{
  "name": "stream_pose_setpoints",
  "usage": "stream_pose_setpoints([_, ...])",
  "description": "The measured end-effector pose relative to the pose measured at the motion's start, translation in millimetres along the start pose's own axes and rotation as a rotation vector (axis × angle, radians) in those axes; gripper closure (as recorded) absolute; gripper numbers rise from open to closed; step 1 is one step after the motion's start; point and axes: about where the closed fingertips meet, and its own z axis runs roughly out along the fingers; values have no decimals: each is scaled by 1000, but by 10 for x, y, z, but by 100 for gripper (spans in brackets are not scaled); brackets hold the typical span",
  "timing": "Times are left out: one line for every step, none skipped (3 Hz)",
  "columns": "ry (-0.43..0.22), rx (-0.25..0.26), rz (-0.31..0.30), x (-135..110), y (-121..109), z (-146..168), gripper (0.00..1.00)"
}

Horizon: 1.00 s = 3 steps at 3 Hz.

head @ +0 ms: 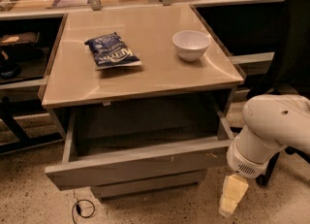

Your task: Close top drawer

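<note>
The top drawer (135, 165) is a deep grey box that stands pulled out from under the beige table top (145, 80). Its flat front panel has small white scuffs near the right end, and the inside looks empty. My gripper (232, 195), pale yellow at the tip of the white arm (271, 131), hangs low near the floor. It is just right of and below the right end of the drawer front, with a small gap to it.
A blue chip bag (112, 51) and a white bowl (191, 44) sit on the table top. A narrower grey drawer front (150, 185) shows under the top drawer. A black cable (83, 208) lies on the speckled floor. Dark shelves stand left, and a dark chair is at the right.
</note>
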Motion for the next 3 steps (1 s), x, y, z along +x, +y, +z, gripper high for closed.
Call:
stream_pose_setpoints([0,0,0,0,0,0,0])
stream_pose_setpoints([0,0,0,0,0,0,19])
stream_pose_setpoints([0,0,0,0,0,0,42])
